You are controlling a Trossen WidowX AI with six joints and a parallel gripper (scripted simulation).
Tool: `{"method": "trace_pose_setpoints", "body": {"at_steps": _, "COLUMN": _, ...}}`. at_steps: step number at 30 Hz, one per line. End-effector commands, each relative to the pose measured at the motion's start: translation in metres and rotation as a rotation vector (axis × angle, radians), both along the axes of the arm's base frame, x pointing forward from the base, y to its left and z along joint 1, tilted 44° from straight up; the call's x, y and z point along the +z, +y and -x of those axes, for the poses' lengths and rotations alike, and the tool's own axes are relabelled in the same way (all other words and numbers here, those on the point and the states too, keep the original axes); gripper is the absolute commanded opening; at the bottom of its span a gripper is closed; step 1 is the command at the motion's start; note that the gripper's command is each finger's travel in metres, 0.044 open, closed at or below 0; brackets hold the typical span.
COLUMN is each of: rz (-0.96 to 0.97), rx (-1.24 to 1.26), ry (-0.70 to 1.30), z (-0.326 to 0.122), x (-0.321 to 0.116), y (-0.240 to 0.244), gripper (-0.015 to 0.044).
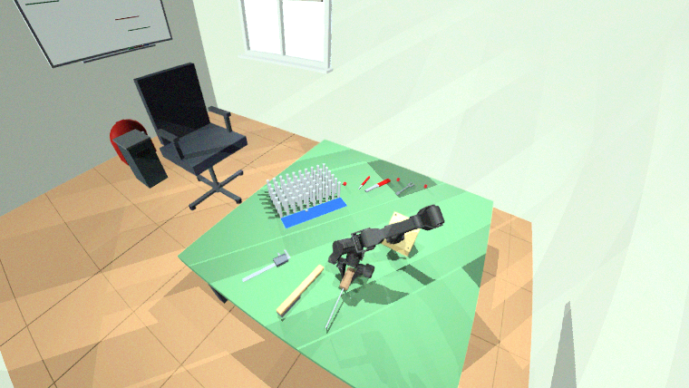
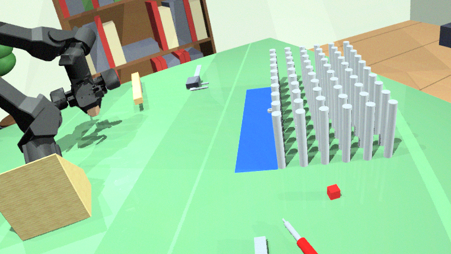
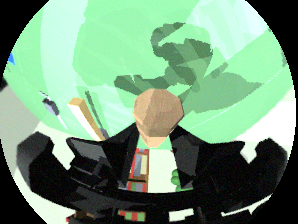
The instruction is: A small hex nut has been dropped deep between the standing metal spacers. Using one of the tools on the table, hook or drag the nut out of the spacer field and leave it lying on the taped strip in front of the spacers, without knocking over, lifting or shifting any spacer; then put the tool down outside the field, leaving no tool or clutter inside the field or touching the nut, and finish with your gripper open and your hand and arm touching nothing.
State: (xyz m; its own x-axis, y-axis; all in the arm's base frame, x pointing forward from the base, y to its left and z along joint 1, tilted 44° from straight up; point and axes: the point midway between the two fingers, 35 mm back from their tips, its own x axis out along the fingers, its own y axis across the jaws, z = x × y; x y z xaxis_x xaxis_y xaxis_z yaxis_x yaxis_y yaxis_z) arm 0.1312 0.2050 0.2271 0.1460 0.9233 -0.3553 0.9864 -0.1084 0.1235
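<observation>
My gripper point(image 1: 350, 272) point(image 2: 92, 107) point(image 3: 154, 123) is shut on the wooden handle point(image 1: 345, 280) point(image 2: 93, 111) point(image 3: 158, 112) of a tool with a long thin metal shaft point(image 1: 334, 309). It holds the tool over the front part of the table, well away from the spacers. The shaft is hidden in the exterior view and the wrist view. The small hex nut point(image 1: 306, 209) point(image 2: 269, 110) shows at the spacer-side edge of the blue taped strip point(image 1: 313, 213) point(image 2: 257, 135), close to the front row. The metal spacers point(image 1: 302, 190) point(image 2: 346, 132) stand upright in rows.
A grey-headed tool with prongs point(image 1: 281, 260) point(image 2: 193, 82) and a wooden bar point(image 1: 299, 291) point(image 2: 136, 88) point(image 3: 85, 116) lie near the gripper. Red-handled tools point(image 1: 383, 183), a wrench point(image 1: 404, 189) and small red cubes point(image 2: 333, 191) lie beyond the strip. A wooden block point(image 2: 44, 195) stands near the arm's base.
</observation>
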Motion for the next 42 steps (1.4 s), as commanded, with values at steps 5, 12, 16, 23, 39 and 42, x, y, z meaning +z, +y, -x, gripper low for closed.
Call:
{"method": "trace_pose_setpoints", "body": {"at_steps": 5, "rz": -0.007, "rx": -0.007, "ry": 0.0, "z": -0.001, "x": -0.001, "y": 0.003, "gripper": 0.0}}
{"method": "trace_pose_setpoints", "body": {"at_steps": 12, "rz": -0.013, "rx": -0.009, "ry": -0.001, "z": -0.001, "x": -0.003, "y": 0.006, "gripper": 0.0}}
{"method": "trace_pose_setpoints", "body": {"at_steps": 16, "rz": -0.016, "rx": -0.01, "ry": -0.001, "z": 0.0, "x": -0.003, "y": 0.007, "gripper": 0.0}}
{"method": "trace_pose_setpoints", "body": {"at_steps": 23, "rz": -0.022, "rx": -0.012, "ry": -0.001, "z": 0.0, "x": -0.005, "y": 0.01, "gripper": 0.0}}
{"method": "trace_pose_setpoints", "body": {"at_steps": 39, "rz": -0.037, "rx": -0.017, "ry": -0.002, "z": 0.001, "x": -0.008, "y": 0.016, "gripper": 0.0}}
{"method": "trace_pose_setpoints", "body": {"at_steps": 42, "rz": -0.04, "rx": -0.018, "ry": -0.002, "z": 0.001, "x": -0.008, "y": 0.017, "gripper": 0.0}}
